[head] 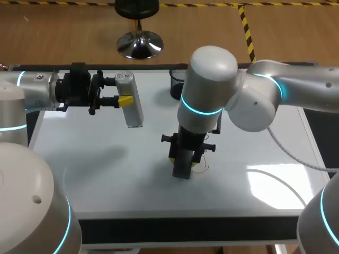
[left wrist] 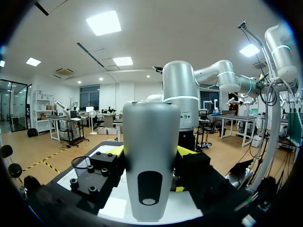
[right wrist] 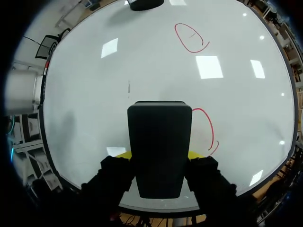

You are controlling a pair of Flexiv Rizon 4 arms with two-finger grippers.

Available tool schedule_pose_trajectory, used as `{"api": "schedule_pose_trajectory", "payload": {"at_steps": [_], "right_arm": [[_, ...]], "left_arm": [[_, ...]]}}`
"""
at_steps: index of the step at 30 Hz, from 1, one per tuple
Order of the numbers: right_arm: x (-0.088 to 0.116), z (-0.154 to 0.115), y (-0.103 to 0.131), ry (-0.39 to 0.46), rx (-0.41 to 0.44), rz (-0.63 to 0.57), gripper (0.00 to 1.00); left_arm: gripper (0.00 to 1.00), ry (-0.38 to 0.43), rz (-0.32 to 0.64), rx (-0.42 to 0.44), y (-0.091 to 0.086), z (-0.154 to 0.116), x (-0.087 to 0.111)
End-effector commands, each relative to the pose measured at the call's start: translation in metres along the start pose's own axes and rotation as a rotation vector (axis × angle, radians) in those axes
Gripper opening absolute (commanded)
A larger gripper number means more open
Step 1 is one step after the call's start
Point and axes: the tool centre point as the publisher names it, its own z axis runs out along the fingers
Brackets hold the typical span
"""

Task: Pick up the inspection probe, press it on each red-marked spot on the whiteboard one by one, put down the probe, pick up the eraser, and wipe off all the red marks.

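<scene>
Left gripper (head: 121,91) clamped on grey inspection probe (head: 132,108), long axis upright above the whiteboard (head: 106,174), seemingly lifted off the surface, right gripper (right wrist: 159,158) clasping black eraser (right wrist: 159,146) end-down mid-board, against one red loop (right wrist: 209,130), second red loop (right wrist: 191,38) well ahead, bare board either side.

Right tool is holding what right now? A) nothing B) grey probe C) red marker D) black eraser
D: the right tool is shut on the black eraser, a finger on each side, next to a red mark; the grey probe is in the left tool.
</scene>
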Motion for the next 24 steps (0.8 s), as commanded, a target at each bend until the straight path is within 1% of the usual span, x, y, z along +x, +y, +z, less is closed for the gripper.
{"api": "schedule_pose_trajectory", "payload": {"at_steps": [1,7,12,21,24], "right_arm": [[-0.006,0.008,0.001,0.025,0.006,-0.004,0.00],[-0.014,0.014,0.001,0.030,0.033,0.004,0.00],[-0.025,0.019,0.001,0.040,0.059,0.023,0.00],[-0.041,0.029,-0.007,0.049,0.101,0.059,0.00],[-0.051,0.033,-0.012,0.059,0.123,0.088,0.00]], "left_arm": [[0.00,0.002,0.000,0.000,-0.001,0.000,-0.001],[0.00,0.002,0.000,0.000,-0.001,0.000,-0.001],[0.00,0.002,0.000,0.000,-0.001,0.000,-0.001],[0.00,0.002,0.000,0.000,-0.001,0.000,-0.001],[0.00,0.002,0.000,0.000,-0.001,0.000,-0.001]]}}
